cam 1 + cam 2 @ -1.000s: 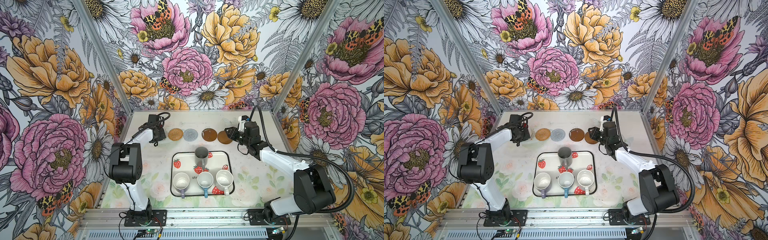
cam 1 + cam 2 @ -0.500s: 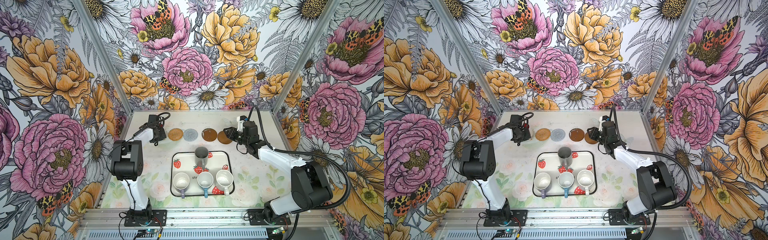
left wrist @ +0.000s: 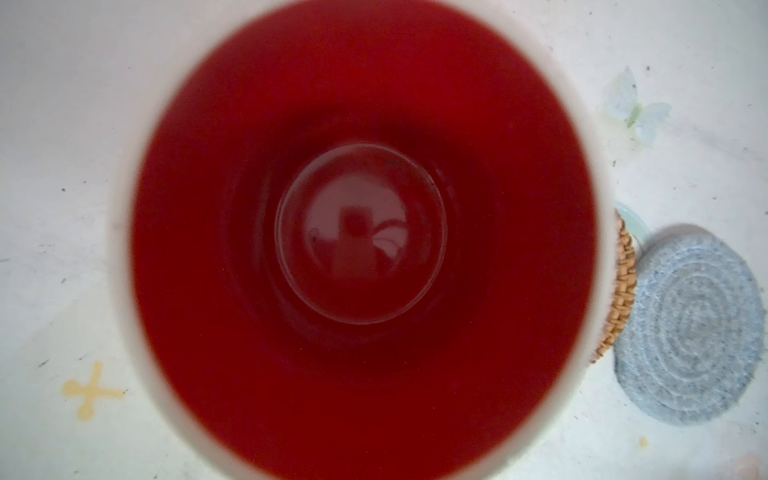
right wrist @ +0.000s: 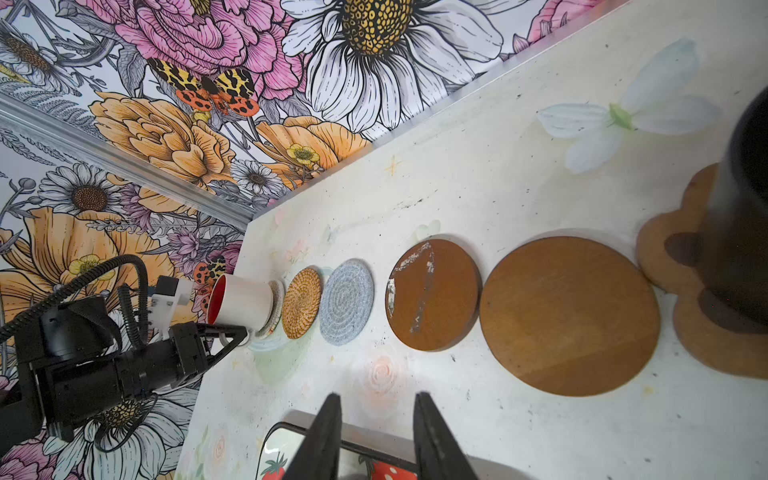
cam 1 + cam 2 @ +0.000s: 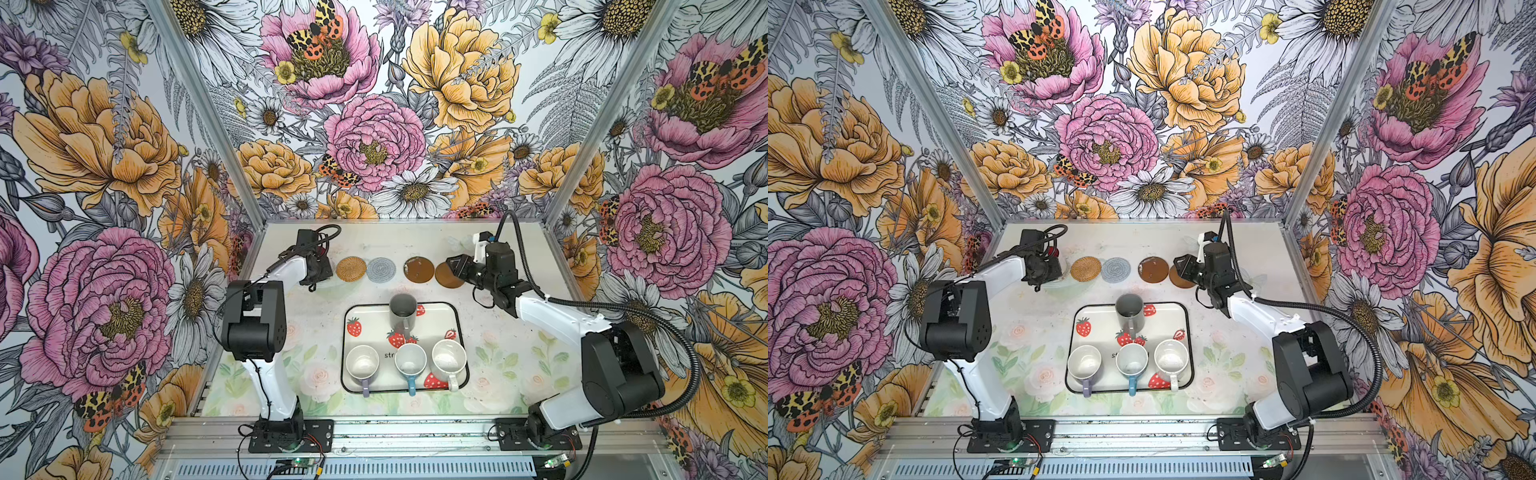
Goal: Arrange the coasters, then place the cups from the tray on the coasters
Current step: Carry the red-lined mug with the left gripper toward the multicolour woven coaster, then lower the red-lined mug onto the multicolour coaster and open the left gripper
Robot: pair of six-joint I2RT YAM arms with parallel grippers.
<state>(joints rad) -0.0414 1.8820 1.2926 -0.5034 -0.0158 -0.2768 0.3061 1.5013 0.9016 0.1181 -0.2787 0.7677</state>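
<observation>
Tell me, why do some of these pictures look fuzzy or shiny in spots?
Left wrist view: the red-lined mug fills the frame, its rim blurred, its bottom mirror-glossy; the grey coaster is sharp. Right wrist view: the black mug at the edge is blurred. Both top views: sharp, evenly lit.

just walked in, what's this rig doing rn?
Setting mugs on a row of coasters. The left end effector grips the white mug by its handle, on the beaded coaster. The right end effector is open and empty near the black mug on the paw coaster. Four coasters are bare; four mugs wait on the tray.
</observation>
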